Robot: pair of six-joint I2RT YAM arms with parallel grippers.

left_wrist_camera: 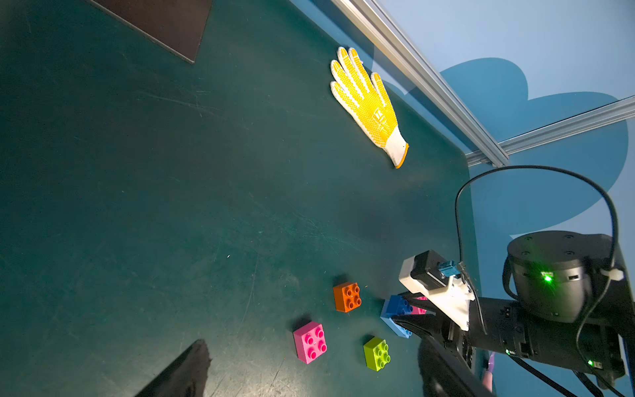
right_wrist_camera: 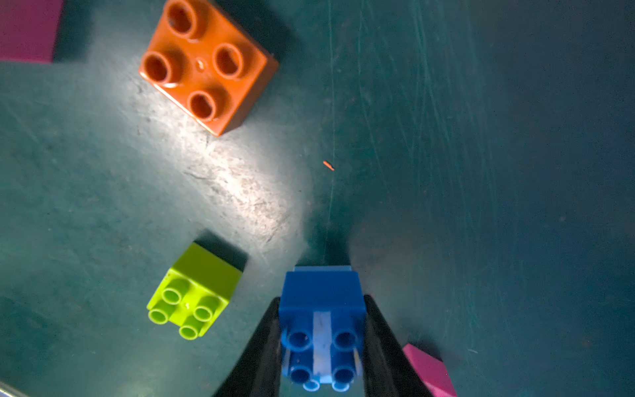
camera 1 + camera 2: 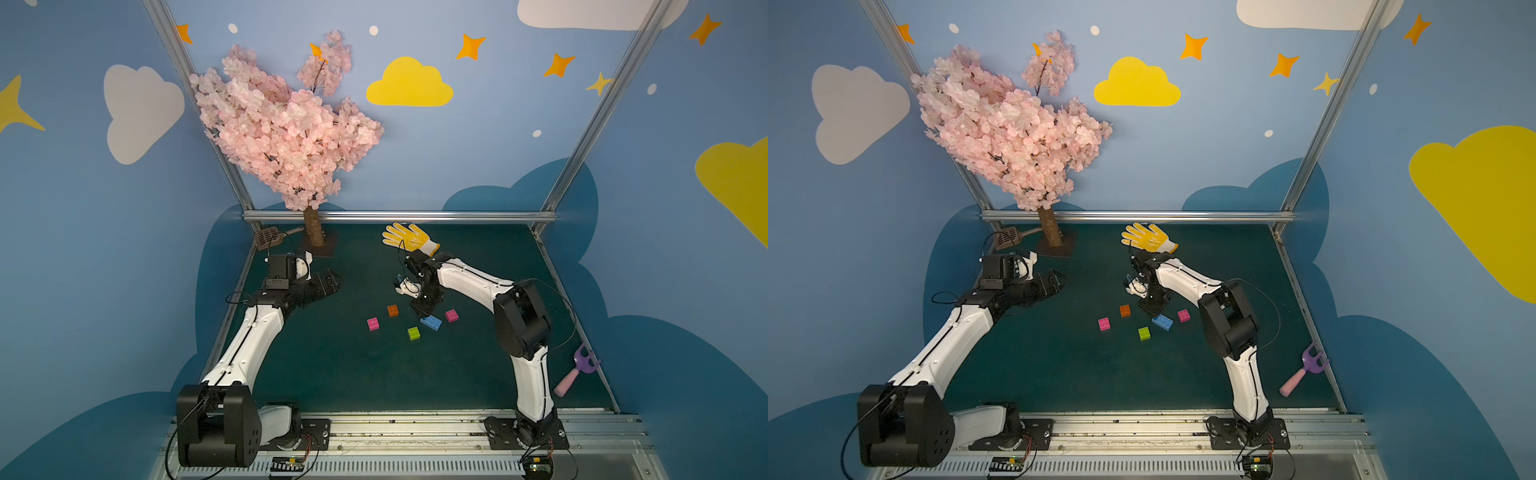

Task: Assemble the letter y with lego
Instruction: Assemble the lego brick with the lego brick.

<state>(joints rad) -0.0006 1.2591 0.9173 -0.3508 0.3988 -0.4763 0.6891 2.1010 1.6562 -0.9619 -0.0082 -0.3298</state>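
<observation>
blue brick (image 2: 322,292) gripped
your right gripper (image 2: 322,304) is clamping it atop the light-blue brick (image 2: 311,385); your left gripper (image 3: 329,284) is hanging wide open, empty.

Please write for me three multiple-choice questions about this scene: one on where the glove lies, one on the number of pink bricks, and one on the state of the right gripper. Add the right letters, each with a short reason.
1. Where on the table does the yellow glove lie?
A. at the back, near the rail
B. at the front edge
C. in the middle

2. How many pink bricks lie on the table?
A. one
B. two
C. three

3. In what state is the right gripper?
A. open and empty
B. shut on the blue brick
C. shut on nothing

Answers:
1 A: in both top views the glove lies just in front of the back rail.
2 B: one pink brick lies at each side of the group.
3 B: the right wrist view shows both fingers against the blue brick's sides.
</observation>
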